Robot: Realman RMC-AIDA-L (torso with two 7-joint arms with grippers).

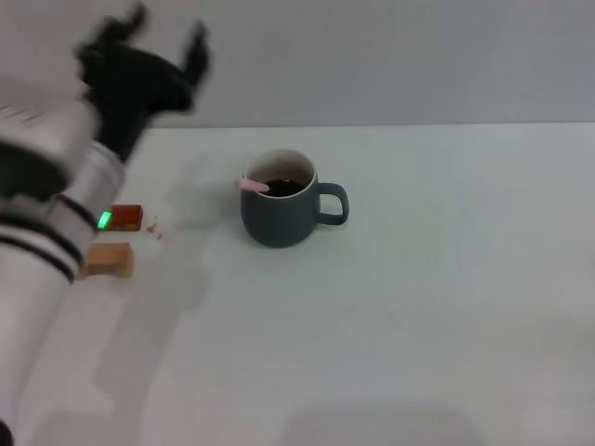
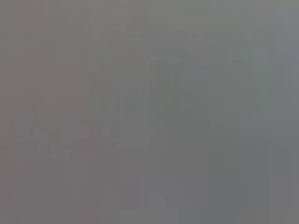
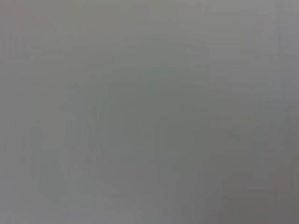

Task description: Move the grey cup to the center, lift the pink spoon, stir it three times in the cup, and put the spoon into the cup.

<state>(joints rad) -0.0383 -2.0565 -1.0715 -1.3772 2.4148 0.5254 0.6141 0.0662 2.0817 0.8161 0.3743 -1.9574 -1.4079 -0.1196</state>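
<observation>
The grey cup stands upright on the white table near its middle, handle pointing right, dark liquid inside. The pink spoon rests in the cup, its pink handle end leaning over the left rim. My left gripper is raised high at the far left, well up and left of the cup, its black fingers spread open and empty. My right gripper is out of view. Both wrist views show only plain grey.
A red-brown block and a tan block lie on the table at the left, partly behind my left arm. A few small crumbs lie beside them.
</observation>
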